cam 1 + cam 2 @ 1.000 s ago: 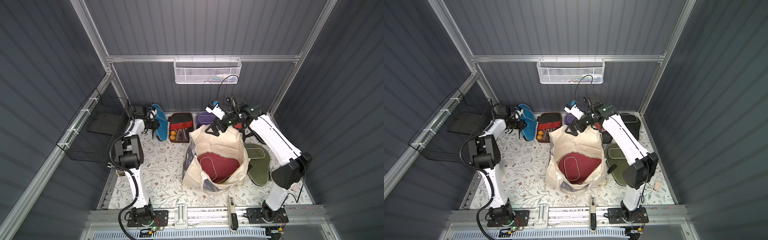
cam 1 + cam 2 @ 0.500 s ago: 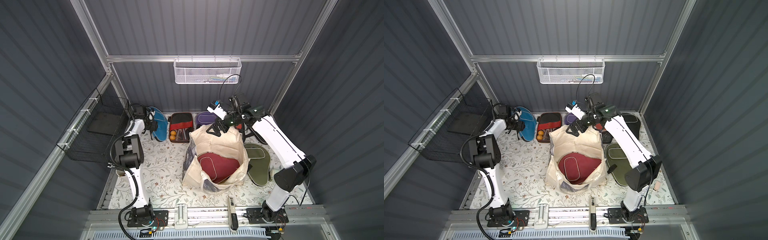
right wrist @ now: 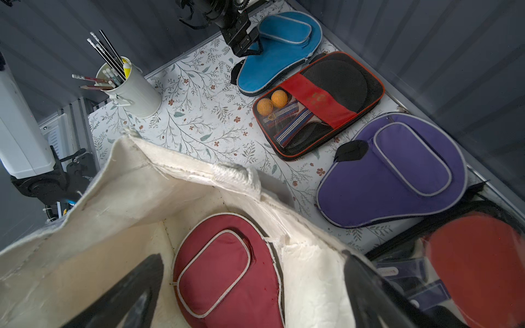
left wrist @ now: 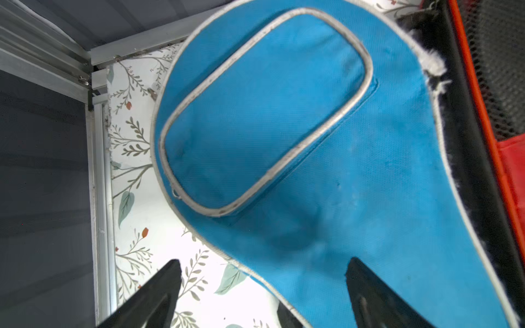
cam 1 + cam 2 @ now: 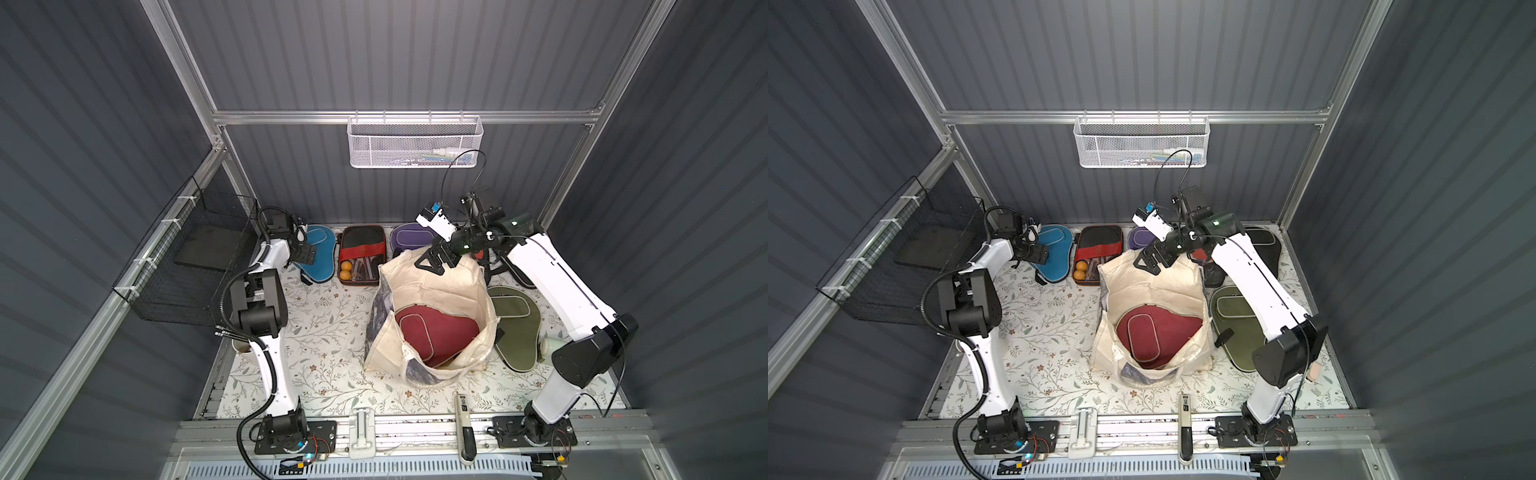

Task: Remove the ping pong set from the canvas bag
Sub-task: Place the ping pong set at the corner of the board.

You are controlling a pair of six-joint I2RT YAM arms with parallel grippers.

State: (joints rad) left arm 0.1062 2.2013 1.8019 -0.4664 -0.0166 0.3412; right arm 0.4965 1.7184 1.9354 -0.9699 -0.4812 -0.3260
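The canvas bag (image 5: 440,286) stands open mid-table with a maroon paddle case (image 5: 436,336) lying inside it. A blue case (image 5: 318,253) lies flat at the back left. My left gripper (image 5: 305,251) hovers open over its handle end; in the left wrist view the blue case (image 4: 284,127) lies below the spread jaws of the left gripper (image 4: 264,264), which hold nothing. My right gripper (image 5: 436,262) hangs open over the bag's back rim, looking down at the maroon case (image 3: 227,269). A red-and-black pack (image 5: 360,253), a purple case (image 5: 411,237) and an olive case (image 5: 515,328) lie outside the bag.
A black case (image 5: 1260,245) and a pack with a red paddle (image 3: 477,264) lie at the back right. A white cup of pencils (image 3: 130,91) stands by the left arm. A black wire basket (image 5: 187,266) hangs on the left wall, a white one (image 5: 415,143) on the back wall.
My left gripper has opened and let go of the blue case, which has dropped from standing on edge to lying flat. The right gripper has shifted slightly above the bag's back rim.
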